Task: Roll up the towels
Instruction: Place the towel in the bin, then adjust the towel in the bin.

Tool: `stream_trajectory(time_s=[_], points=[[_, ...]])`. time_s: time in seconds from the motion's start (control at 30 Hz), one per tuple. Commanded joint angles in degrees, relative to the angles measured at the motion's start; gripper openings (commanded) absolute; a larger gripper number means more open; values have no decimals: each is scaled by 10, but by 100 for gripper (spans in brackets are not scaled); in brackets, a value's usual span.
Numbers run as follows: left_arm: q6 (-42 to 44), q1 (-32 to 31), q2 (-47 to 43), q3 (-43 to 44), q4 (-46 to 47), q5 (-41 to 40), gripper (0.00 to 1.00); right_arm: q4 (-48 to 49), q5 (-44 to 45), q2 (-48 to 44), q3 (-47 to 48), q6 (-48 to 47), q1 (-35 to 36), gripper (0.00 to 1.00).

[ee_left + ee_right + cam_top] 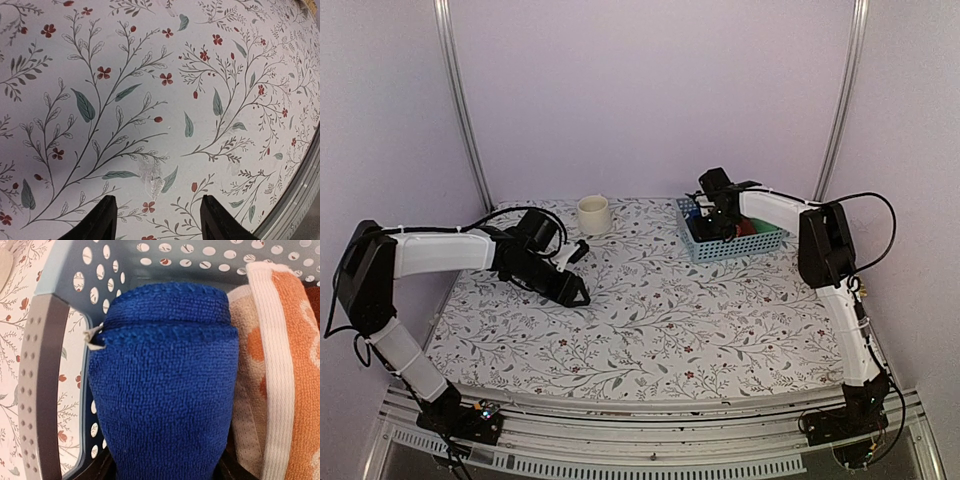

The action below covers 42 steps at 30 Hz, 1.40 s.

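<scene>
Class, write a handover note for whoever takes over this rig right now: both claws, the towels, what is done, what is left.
Left claw: open, empty, above the floral table.
Right claw: down in the perforated basket, around the rolled blue towel; grip unclear.
Orange patterned towel: apparently rolled, beside it in the basket.
Done: both towels look rolled and stowed.
Left: free the right claw, lift clear.

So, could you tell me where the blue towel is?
Right wrist view: the blue towel lies rolled in the basket at the table's far right, the orange towel beside it.
</scene>
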Motion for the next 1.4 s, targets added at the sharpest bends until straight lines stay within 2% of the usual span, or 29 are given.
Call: stream_trajectory(time_s=[0.0,0.4,0.47,0.57,0.67,0.77,0.97,1.07,1.37], points=[[2,7,8,-2,4,10,59,-5,-32,-70,-27,-8,-8,56],[5,8,13,0,2,17,59,2,-125,-151,-60,-56,-35,69],[4,8,15,2,2,19,59,14,-153,-141,-50,-66,-42,64],[3,8,17,3,2,21,59,19,-213,-103,-13,-96,-53,40],[3,7,16,1,2,20,59,20,-244,-53,29,-94,-56,34],[3,7,16,-1,2,19,59,23,-254,-18,57,-87,-55,33],[3,8,19,0,1,17,59,46,-197,21,73,-80,-56,34],[4,8,20,0,1,18,59,67,-169,42,82,-82,-57,37],[4,8,21,2,0,16,59,45,-195,51,94,-83,-56,39]])
